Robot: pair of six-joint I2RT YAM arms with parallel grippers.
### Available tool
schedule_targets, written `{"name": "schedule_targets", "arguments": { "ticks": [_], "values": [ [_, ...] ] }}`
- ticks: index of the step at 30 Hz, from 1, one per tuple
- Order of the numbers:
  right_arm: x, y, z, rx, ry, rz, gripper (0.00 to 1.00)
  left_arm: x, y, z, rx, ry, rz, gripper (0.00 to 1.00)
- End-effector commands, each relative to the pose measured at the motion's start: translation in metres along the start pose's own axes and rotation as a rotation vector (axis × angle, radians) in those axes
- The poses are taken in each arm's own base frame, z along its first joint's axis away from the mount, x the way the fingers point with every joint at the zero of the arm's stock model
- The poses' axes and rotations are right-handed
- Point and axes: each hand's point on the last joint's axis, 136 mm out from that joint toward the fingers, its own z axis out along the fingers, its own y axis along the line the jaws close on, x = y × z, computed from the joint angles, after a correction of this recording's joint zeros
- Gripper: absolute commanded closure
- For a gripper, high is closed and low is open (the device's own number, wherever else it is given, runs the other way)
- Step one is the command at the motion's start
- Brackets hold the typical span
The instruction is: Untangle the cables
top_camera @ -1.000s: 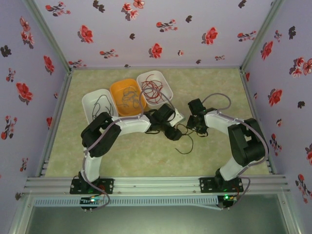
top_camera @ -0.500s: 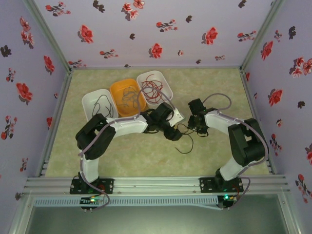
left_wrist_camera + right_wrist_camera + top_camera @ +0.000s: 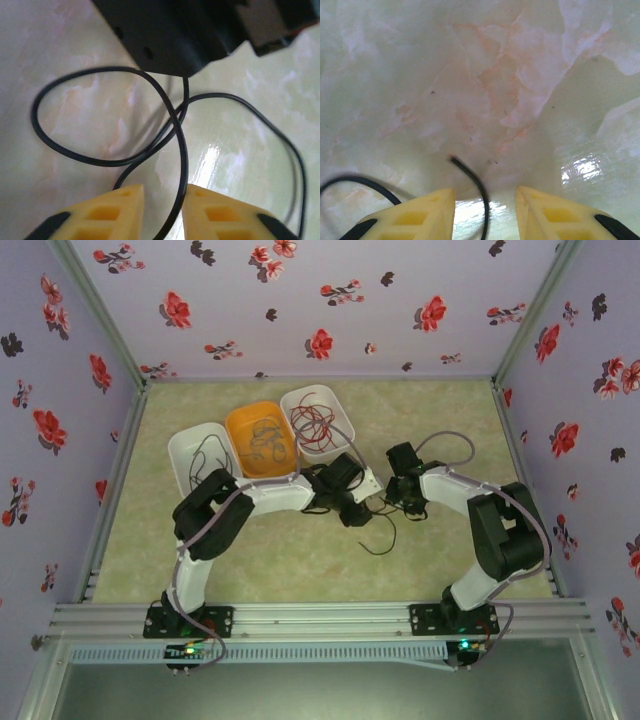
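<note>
A loose black cable [image 3: 381, 531] lies on the table between my two grippers. In the left wrist view it forms a loop [image 3: 107, 162] that crosses over itself. One strand runs down between my left gripper's [image 3: 162, 188] yellow fingers and touches the right finger [image 3: 220, 212], with a gap to the other, so the gripper is open. My right gripper [image 3: 485, 190] is open just above the table, and the cable's free end [image 3: 472, 175] lies between its fingers. From above, the left gripper [image 3: 356, 513] and right gripper [image 3: 402, 496] sit close together.
Three bins stand behind the left arm: a white one [image 3: 183, 445] with black wires, an orange one [image 3: 262, 413] with dark wires, and a white one [image 3: 343, 420] with red wires. The right arm's black body [image 3: 175, 35] hangs just past the loop. Flowered walls enclose the table.
The left arm's elbow swung out to the left and came back. Its gripper shifted slightly near the cable, and the cable's loose loop on the table stayed where it was.
</note>
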Motion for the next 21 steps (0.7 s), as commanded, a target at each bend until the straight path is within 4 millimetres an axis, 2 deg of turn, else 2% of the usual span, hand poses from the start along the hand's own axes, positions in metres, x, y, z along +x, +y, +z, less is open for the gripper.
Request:
{"name": "schedule_targets", "arguments": {
  "ticks": [1,4,11,15,17,19,21],
  "values": [
    [0.008,-0.004,0.005,0.007,0.032,0.01,0.62,-0.016,0.009,-0.012,-0.088,-0.06,-0.016,0.9],
    [0.016,-0.01,0.009,0.014,0.049,0.015,0.66,-0.027,0.016,-0.026,-0.141,-0.135,-0.068,1.0],
    [0.032,-0.017,0.017,0.013,0.085,0.031,0.76,-0.044,0.033,-0.053,-0.261,-0.249,-0.162,1.0],
    [0.035,-0.019,0.018,-0.001,0.077,0.045,0.82,-0.057,0.048,-0.081,-0.316,-0.355,-0.245,1.0],
    [0.036,-0.015,0.019,-0.029,0.074,0.051,0.89,-0.063,0.055,-0.094,-0.321,-0.414,-0.285,1.0],
    [0.04,-0.011,0.021,-0.057,0.074,0.059,0.98,-0.071,0.057,-0.109,-0.319,-0.479,-0.299,1.0],
    [0.041,-0.009,0.022,-0.073,0.068,0.061,1.0,-0.079,0.058,-0.122,-0.32,-0.534,-0.305,1.0]
  ]
}}
